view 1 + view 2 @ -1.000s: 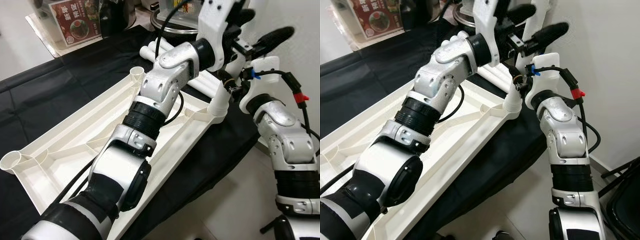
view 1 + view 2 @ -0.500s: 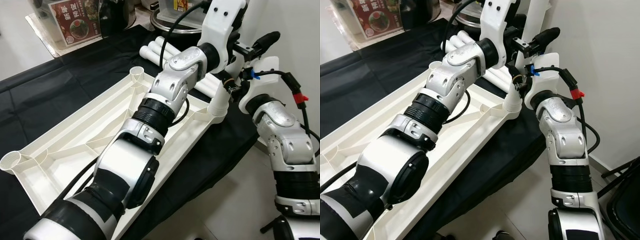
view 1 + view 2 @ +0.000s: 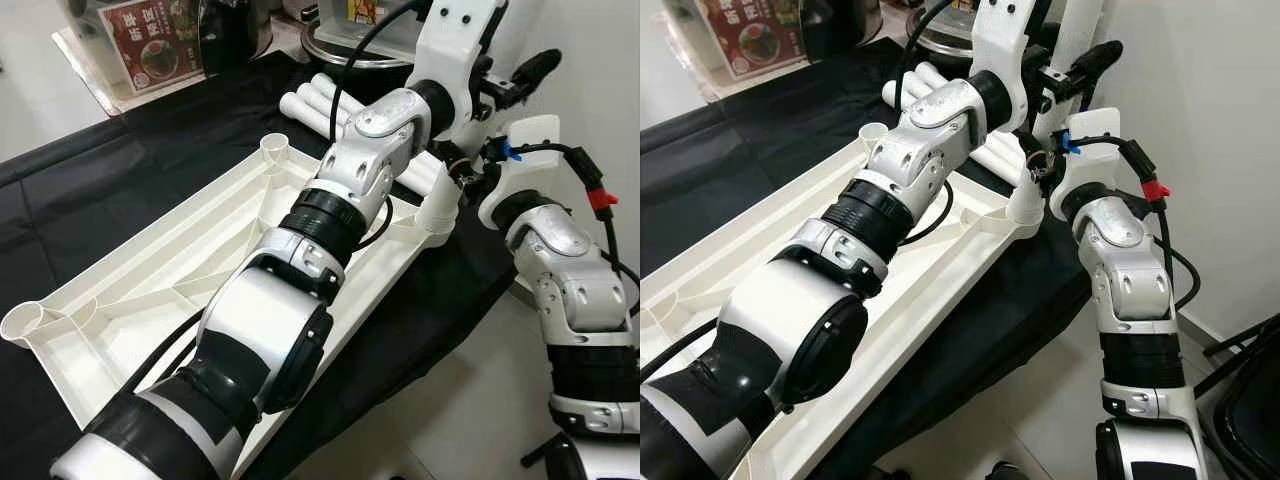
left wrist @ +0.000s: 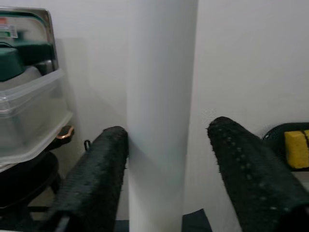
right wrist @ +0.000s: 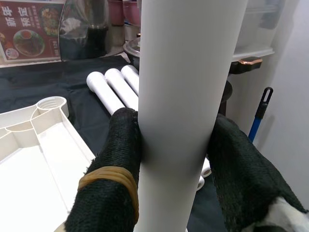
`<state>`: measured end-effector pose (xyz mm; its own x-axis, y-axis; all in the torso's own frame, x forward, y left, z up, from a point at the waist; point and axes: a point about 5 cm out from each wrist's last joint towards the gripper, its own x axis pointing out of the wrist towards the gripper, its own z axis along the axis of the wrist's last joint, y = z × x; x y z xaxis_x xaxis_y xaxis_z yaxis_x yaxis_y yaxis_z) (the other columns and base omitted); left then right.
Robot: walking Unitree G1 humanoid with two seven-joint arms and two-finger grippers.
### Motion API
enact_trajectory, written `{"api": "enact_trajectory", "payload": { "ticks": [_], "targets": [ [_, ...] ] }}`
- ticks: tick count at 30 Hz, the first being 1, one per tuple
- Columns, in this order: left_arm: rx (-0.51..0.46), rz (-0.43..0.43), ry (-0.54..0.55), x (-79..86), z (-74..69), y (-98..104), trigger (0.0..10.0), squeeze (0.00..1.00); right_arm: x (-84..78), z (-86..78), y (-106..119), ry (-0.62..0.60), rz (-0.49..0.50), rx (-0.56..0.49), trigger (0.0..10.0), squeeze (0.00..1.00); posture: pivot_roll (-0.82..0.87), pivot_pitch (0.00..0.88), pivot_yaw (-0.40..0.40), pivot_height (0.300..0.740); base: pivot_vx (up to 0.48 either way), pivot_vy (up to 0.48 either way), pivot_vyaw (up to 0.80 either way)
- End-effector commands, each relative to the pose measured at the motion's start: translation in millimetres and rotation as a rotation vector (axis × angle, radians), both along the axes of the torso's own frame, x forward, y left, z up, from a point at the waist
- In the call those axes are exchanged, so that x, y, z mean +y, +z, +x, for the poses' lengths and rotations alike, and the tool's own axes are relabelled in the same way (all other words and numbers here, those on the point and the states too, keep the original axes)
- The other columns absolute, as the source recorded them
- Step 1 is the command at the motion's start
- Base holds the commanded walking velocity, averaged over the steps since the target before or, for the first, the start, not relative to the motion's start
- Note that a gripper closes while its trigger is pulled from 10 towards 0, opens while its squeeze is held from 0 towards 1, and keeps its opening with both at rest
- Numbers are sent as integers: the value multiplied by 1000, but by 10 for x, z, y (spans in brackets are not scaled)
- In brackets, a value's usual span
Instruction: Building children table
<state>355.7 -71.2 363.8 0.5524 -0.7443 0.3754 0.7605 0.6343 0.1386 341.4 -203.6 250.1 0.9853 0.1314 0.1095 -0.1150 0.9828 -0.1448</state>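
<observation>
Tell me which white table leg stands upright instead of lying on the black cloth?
The leg held between the right gripper's fingers, standing in the tabletop's corner socket; the other legs lie flat.

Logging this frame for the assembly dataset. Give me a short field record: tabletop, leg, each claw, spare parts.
tabletop: white plastic table top, upside down, ribbed underside up, on black cloth
leg: white plastic tube leg, upright at the far-right corner socket
right claw: right claw, shut on the leg, a finger on either side
left claw: left claw, higher on the same leg; one finger touches it, the other stands off
spare legs: three white tubes, lying side by side on the cloth beyond the top
</observation>
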Motion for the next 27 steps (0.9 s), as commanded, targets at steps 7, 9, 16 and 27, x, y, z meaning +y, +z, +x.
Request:
{"api": "enact_trajectory", "payload": {
  "ticks": [7, 9, 16, 27],
  "targets": [
    [-22, 58, 34, -51, 0, -40, 0, 0, -20, -3, -538, -31, -21, 253, 10000, 0, -97, 135, 68, 740, 0, 0, 0],
    [-23, 55, 42, -34, 13, -41, 0, 0, -19, -4, -536, -29, -22, 252, 10000, 0, -98, 136, 68, 740, 0, 0, 0],
    [-27, 50, 48, -6, 37, -44, 0, 0, -11, -16, -526, -14, -16, 244, 10000, 1000, -96, 140, 67, 740, 0, 0, 0],
    [-44, 45, 34, 81, 69, -96, 0, 0, -249, -138, -292, 156, 28, 160, 10000, 1000, -96, 145, 64, 740, 0, 0, 0]
  ]
}}
